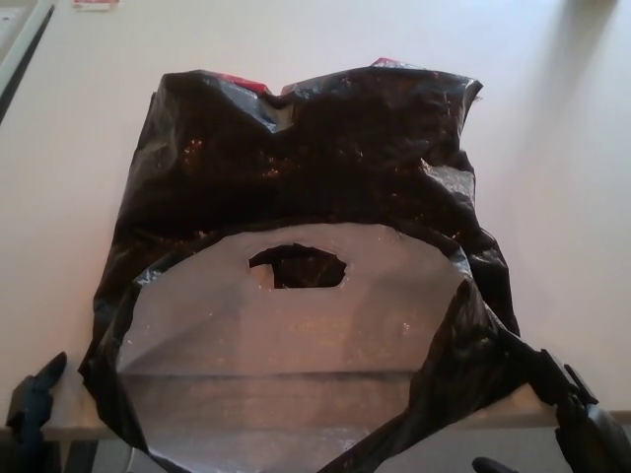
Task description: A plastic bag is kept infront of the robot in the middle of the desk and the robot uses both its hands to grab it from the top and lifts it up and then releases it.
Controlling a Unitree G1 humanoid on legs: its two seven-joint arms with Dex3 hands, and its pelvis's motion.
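Observation:
A black plastic bag (pixel 306 168) lies on the white desk (pixel 562 177) right in front of me. Its mouth faces me, showing the grey inner side (pixel 296 325) and an oval handle hole (pixel 296 268). Only a small part of my left hand (pixel 35 399) shows at the bottom left; it holds nothing and is a short way off the bag's left edge. My right hand (pixel 582 419) is at the bottom right, against the bag's near right corner. Whether it grips the plastic is hidden.
Something red (pixel 246 81) peeks out along the bag's far edge. A red and white item (pixel 94 4) lies at the desk's far left. A dark strip (pixel 20 49) runs along the top left corner. The desk's front edge (pixel 69 430) is close to me.

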